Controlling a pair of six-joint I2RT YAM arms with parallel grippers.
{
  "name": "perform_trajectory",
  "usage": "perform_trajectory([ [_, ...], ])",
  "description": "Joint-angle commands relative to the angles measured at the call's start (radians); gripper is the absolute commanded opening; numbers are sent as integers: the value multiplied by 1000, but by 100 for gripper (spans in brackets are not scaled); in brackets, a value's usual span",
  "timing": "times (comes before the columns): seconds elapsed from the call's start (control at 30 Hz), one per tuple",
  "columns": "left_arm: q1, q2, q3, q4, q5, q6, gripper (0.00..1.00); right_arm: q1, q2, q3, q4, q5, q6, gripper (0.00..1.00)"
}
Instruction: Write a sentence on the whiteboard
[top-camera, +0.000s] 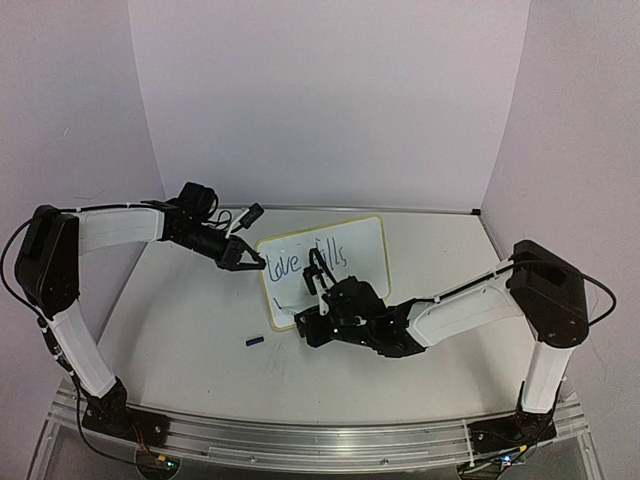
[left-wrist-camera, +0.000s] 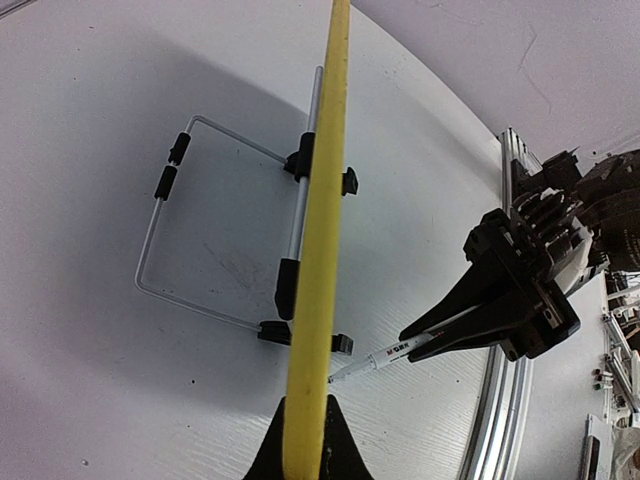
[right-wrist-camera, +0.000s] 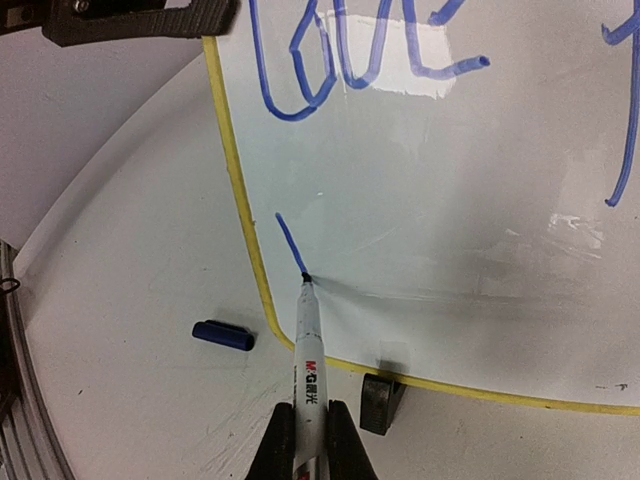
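Note:
The whiteboard stands tilted on its two black clip feet, its yellow rim edge-on in the left wrist view. The sentence is blue marker writing: "love" and "fills" on the top line, and one short slanted stroke starts a second line at the lower left. My left gripper is shut on the board's left rim. My right gripper is shut on a white marker, whose tip touches the board at the lower end of that stroke. That gripper also shows in the top view.
The marker's blue cap lies on the table just left of the board's lower corner, also in the top view. A wire stand props the board from behind. Purple walls close in the table on three sides.

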Motion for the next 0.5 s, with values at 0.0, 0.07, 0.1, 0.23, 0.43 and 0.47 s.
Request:
perform_trajectory([
  [0.0,-9,-24,25,-27,-77,47,0,0,-30,-12,8,24,2,0],
  [0.07,-9,-24,24,-28,-78,48,0,1,-54,-19,21,17,-9,0],
  [0.1,-9,-23,24,-28,-79,47,0,0,-65,-25,28,20,-14,0],
  [0.23,-9,-22,24,-29,-79,48,0,1,-89,-34,33,54,-26,0],
  [0.43,-9,-19,24,-29,-79,48,0,0,-70,-8,35,77,-48,0],
  [0.47,-9,-19,25,-29,-78,48,0,0,-66,-4,35,77,-49,0],
])
